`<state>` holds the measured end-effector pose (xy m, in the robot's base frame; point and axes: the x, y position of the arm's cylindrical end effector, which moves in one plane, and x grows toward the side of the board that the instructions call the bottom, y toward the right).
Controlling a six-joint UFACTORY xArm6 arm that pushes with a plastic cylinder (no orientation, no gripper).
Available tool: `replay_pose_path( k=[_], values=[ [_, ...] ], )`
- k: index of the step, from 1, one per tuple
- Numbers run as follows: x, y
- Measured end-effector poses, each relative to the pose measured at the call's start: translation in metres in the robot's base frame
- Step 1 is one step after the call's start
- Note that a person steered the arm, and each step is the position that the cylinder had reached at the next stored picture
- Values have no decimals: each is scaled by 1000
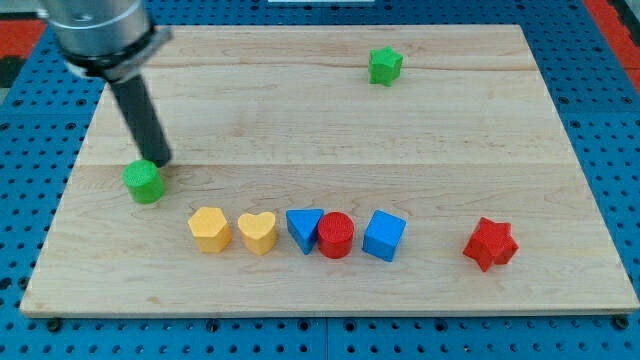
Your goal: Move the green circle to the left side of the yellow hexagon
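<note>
My tip [160,160] is seen touching or just beside the green circle [145,182], at its 1 o'clock edge; the rod carries nothing, contact cannot be confirmed. The green circle is placed at 10 o'clock of the yellow hexagon [209,229], near it but apart, on the wooden board [320,110]. A row is formed from the hexagon toward 3 o'clock: yellow heart [258,232], blue triangle [303,228] touching red cylinder [336,236], blue cube [384,236], then red star [490,244] well apart; a green star [384,66] is located at 1 to 2 o'clock, far off.
</note>
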<state>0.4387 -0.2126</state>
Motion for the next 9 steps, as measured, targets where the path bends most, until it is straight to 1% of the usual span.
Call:
replay_pose_path(
  k=[1, 2, 3, 4, 6, 7, 8, 9],
  values=[
    [26, -26],
    [44, -3],
    [15, -3],
    [-2, -3],
    [-4, -4],
    [-25, -12],
    [-18, -3],
    [38, 3]
  ],
)
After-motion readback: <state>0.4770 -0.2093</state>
